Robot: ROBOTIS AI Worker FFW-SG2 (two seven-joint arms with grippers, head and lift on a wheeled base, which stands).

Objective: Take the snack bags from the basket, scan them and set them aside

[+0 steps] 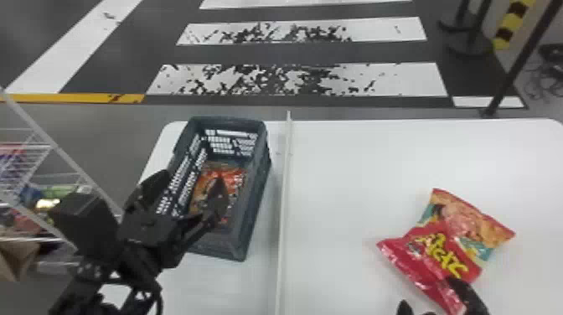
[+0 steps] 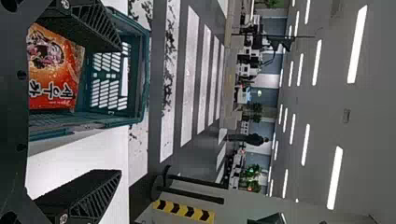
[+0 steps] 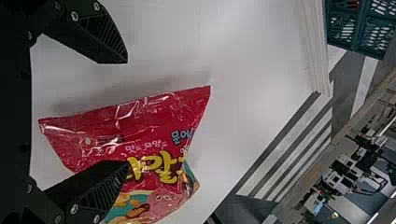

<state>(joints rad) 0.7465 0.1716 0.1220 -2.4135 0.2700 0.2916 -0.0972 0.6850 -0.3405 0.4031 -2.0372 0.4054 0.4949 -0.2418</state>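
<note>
**Orange-red printed snack bag (image 2: 58,79) below and to the left of the gap of the two-fingered black left gripper (image 2: 121,111)**

White rectangular table (image 1: 356,167): a slim white divider (image 1: 284,188) runs near to far across it, parting the left side from the right.

Dark blue-green plastic basket (image 1: 254,209): stands on the left side, beside the divider, its long axis near to far. It holds the orange-red bag on its floor, with the bag's longer side appearing to follow the same axis.

Left gripper: the nearer of the two to the orange-red bag; fingers spread wide, nothing between them. In the left wrist view its left finger crosses in front of the basket, its right finger in front of bare tabletop. The bag therefore appears to lie low and left of the line midway between the fingers. The coming move, as judged, is a shift left and a turn downward inside the walls; uncorrected, the right finger could strike the basket's right wall.

Two-fingered black right gripper (image 3: 128,112): at the near right, fingers wide apart, gripping nothing.

Red snack bag with yellow lettering (image 3: 154,126): lies on the table's right side, its long axis slanting from far right to near left. One finger of the right gripper overlaps it; whether they touch cannot be told.
</note>
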